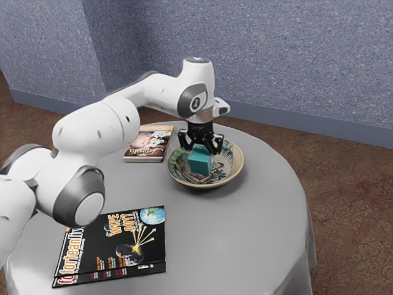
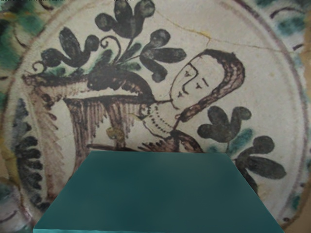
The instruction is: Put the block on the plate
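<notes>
The gripper (image 1: 202,149) is over the plate, shut on the teal block (image 1: 199,162), with its black fingers at two sides of the block's upper part. Beneath the block lies the round, painted plate (image 1: 237,170), deep like a bowl. Whether the block's underside touches the plate I cannot tell. In the wrist view, the block (image 2: 160,191) looms large at the lower edge, in front of the plate (image 2: 138,114) with its painted figure and dark leaves.
Close to the plate, towards the exterior view's left, lies a book (image 1: 147,144). A black magazine (image 1: 113,252) is nearer the camera on the round, grey-covered table (image 1: 245,236). A speckled wall (image 1: 288,67) rises beyond.
</notes>
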Tool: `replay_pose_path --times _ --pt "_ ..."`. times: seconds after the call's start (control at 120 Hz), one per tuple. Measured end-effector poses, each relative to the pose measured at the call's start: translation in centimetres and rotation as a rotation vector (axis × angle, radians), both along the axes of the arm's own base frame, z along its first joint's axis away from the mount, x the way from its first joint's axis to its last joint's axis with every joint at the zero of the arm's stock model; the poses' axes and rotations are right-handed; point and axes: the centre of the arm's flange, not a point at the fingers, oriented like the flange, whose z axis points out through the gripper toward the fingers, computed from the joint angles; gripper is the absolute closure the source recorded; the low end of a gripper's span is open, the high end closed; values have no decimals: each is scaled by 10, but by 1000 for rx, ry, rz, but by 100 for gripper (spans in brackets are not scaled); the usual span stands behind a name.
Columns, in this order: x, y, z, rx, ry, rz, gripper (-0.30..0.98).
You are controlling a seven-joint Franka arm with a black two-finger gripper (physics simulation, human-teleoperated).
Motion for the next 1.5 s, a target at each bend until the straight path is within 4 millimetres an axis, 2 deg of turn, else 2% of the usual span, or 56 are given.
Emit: replay_pose_path --times 0.275,0.633,0.767,0.933,1.2,1.317,1.5 --pt "2 -2 7 13 -19 -28 9" --pt "-3 -5 30 32 -18 -58 2" --pt "-8 -11 46 30 -13 -71 1" --pt "-19 -5 77 17 -10 -85 0" --pt "-46 30 118 7 17 -149 0" --pt "-61 62 136 26 26 -150 0" --pt "-81 100 154 50 39 -148 0"
